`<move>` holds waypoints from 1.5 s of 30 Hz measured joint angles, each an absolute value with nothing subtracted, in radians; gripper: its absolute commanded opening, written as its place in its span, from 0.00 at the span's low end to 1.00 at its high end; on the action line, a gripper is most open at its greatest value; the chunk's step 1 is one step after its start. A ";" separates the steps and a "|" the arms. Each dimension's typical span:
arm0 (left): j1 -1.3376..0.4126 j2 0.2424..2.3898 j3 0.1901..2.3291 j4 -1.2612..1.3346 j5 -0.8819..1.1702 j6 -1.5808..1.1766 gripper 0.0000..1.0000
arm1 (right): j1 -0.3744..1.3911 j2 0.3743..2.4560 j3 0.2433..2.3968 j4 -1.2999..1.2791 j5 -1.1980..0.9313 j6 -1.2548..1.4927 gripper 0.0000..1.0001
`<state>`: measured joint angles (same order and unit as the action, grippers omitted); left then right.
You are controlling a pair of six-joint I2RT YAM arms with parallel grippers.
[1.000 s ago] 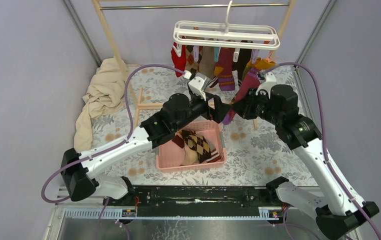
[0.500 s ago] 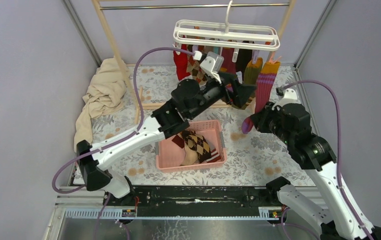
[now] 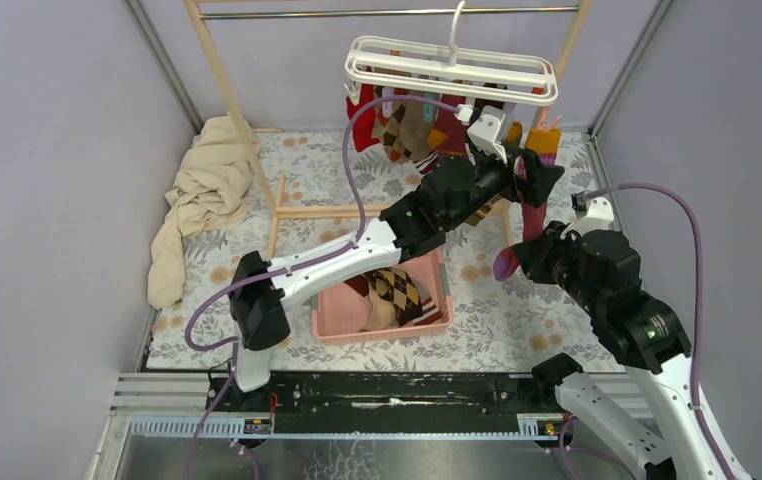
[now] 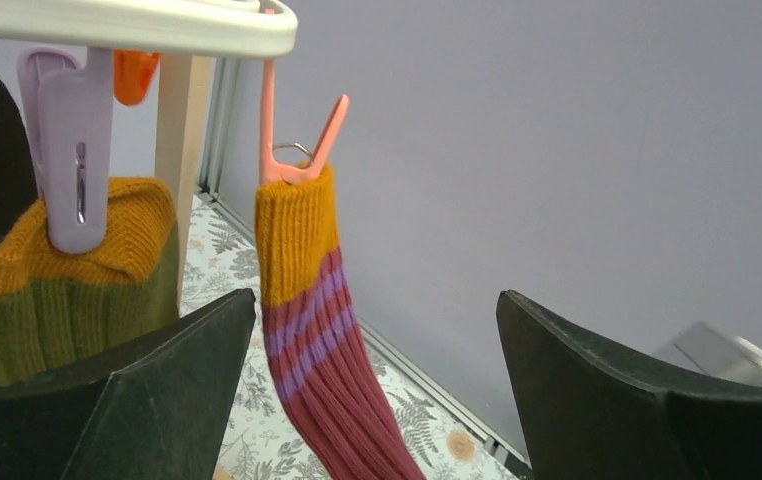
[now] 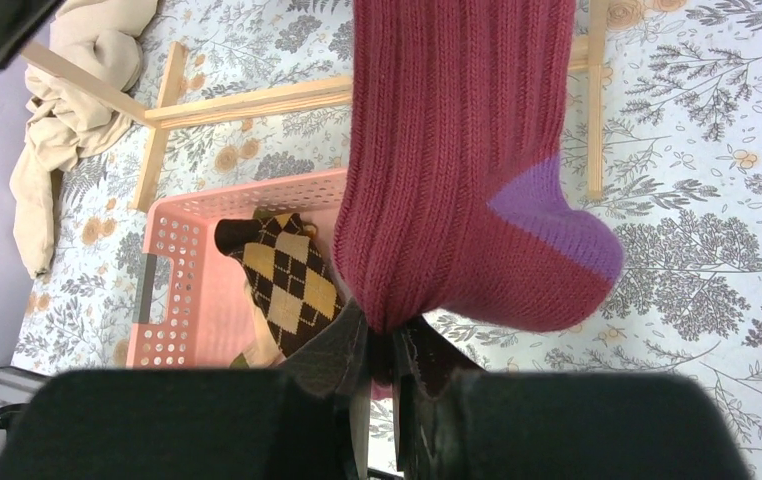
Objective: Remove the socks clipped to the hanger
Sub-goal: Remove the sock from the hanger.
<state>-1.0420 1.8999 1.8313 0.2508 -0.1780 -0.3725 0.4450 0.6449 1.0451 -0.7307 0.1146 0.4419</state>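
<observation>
The white hanger point(image 3: 452, 62) hangs from the metal rail with several socks clipped under it. At its right end a salmon clip point(image 4: 297, 150) holds a maroon sock with purple stripes and an orange cuff point(image 4: 307, 330). My left gripper point(image 4: 375, 300) is open, raised to that sock's upper part, which passes close by the left finger point(image 4: 157, 390). The sock point(image 3: 534, 205) runs down and forward to my right gripper point(image 5: 387, 345), shut on its foot near the purple heel. An olive sock with an orange cuff point(image 4: 77, 280) hangs beside it on a lilac clip point(image 4: 67, 160).
A pink basket point(image 3: 427, 325) with argyle socks point(image 3: 392, 290) sits on the floral cloth under the left arm. The wooden rack's post point(image 3: 227, 90) and base bars point(image 5: 247, 100) stand behind it. A beige cloth point(image 3: 202, 190) is heaped at the left.
My left arm swung up and right from above the basket to the hanger's right end. The right gripper drew back toward the near side with the sock's foot, pulling the sock taut.
</observation>
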 measured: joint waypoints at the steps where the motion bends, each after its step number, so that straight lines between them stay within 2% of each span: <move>1: -1.042 1.911 1.840 0.250 -0.184 -0.370 0.99 | 0.445 0.637 1.044 -0.735 0.115 0.442 0.00; 18: -1.044 2.031 2.002 0.297 -0.267 -0.303 0.99 | 0.445 0.600 0.998 -0.760 0.093 0.457 0.00; 27: -1.044 2.052 2.003 0.306 -0.297 -0.246 0.97 | 0.445 0.596 0.998 -0.759 0.084 0.457 0.00; 34: -1.039 2.053 1.983 0.405 -0.289 -0.202 0.96 | 0.445 0.594 0.996 -0.759 0.083 0.457 0.00; 45: -0.997 2.070 1.981 0.472 -0.252 -0.181 0.62 | 0.445 0.594 0.995 -0.759 0.063 0.457 0.00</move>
<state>-0.9970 2.0697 1.9812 0.4721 -0.2520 -0.1814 0.4450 0.5941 0.9951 -0.7586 0.0628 0.4568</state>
